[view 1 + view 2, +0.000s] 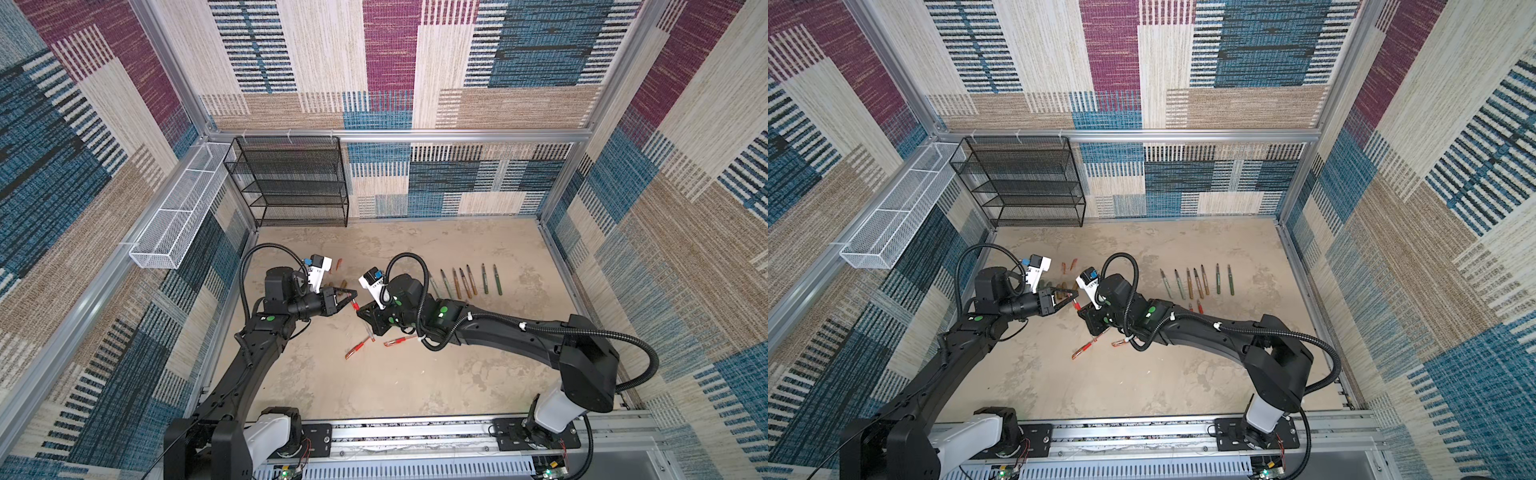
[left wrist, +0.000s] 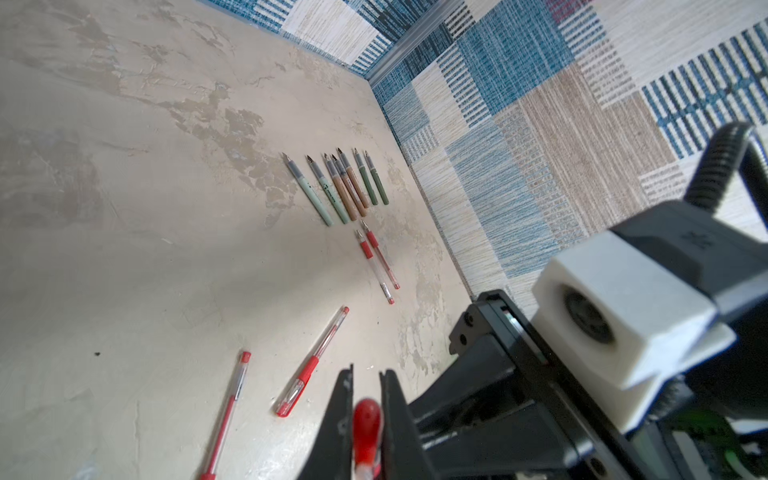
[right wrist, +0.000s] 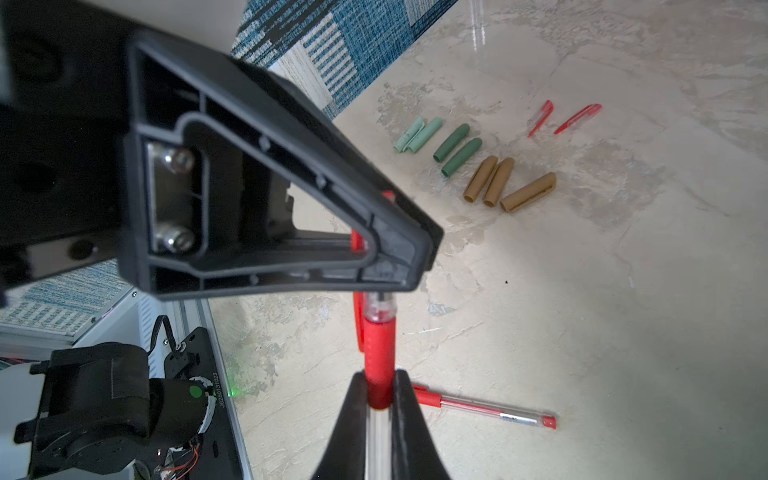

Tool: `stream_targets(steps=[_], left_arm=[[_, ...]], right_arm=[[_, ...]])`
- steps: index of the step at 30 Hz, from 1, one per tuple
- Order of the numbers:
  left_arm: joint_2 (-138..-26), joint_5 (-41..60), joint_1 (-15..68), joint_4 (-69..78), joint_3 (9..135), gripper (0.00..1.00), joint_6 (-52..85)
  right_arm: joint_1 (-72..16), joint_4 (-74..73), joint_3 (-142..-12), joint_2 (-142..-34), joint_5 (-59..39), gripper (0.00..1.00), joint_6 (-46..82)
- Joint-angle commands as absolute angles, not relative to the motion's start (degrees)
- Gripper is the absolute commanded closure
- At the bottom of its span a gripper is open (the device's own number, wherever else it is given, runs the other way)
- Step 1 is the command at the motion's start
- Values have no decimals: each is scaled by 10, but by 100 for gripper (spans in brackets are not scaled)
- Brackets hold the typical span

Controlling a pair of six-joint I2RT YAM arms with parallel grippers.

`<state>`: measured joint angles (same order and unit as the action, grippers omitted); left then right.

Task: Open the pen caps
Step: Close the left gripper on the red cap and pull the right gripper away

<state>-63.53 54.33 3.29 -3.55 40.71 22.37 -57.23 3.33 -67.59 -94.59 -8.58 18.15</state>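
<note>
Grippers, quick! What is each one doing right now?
Left gripper: closed on the red cap.
Right gripper: closed on the red pen.

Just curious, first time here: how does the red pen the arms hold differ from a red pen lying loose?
The held red pen is up off the table; the loose red pen lies flat on it. The left tool clamps the held red pen's cap, the right tool its grip; nothing touches the loose red pen. Both have red caps, red grips, clear barrels.
</note>
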Motion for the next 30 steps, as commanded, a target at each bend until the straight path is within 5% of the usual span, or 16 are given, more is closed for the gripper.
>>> stream_targets(steps=[1,5,9,20,30], left_arm=[[-632,529,32,-26,405,100,217],[-630,534,28,-28,409,100,218],[-627,529,27,-28,407,100,214],[-630,527,16,-34,414,100,215],[-639,504,-5,-52,446,100,219]], right_arm=[[-573,-4,-676,-949,-99,87,187],[-574,9,-678,-956,-101,73,192],[-574,-11,-648,-959,-106,70,201],[-574,13,-633,-954,-105,100,196],[-576,-29,-527,-913,-101,100,223]])
